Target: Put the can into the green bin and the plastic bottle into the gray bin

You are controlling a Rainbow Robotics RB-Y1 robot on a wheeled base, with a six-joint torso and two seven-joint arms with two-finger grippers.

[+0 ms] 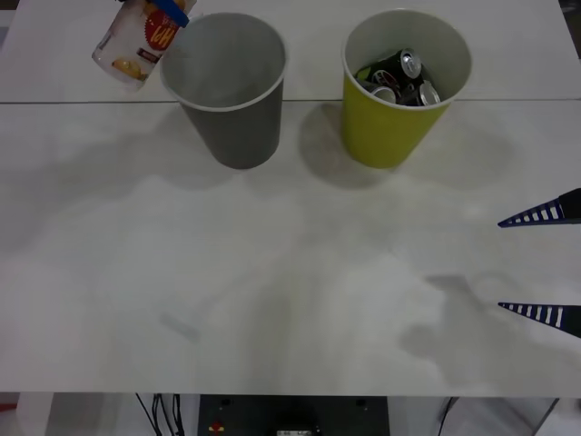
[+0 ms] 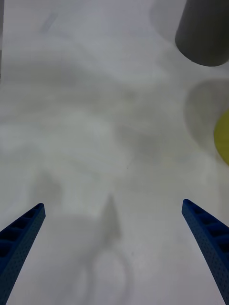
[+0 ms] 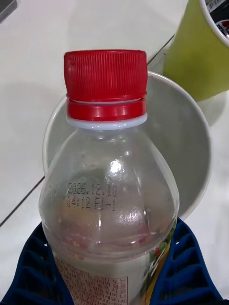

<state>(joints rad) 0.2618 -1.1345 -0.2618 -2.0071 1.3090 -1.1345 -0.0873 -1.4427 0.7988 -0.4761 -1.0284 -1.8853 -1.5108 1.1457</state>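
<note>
**Bottle held beside the gray bin's rim**

At the upper left of the front view the left pincer has its blue fingers clamped around the bottle, which hangs tilted in the air, its bottom end pointing down and to the left, just left of the gray bin. In the left wrist view the fingers press on both sides of the bottle at its label; the red cap points toward the gray bin's open mouth, whose pale inside shows behind the cap. The green bin stands beyond it.

Both bins stand upright on the white surface, the gray one upper centre-left, the green bin to its right and apart from it, with cans lying inside.

The right pincer sits at the right edge of the front view, fingers spread wide and gripping nothing; in its wrist view the fingers hover over bare surface.
</note>
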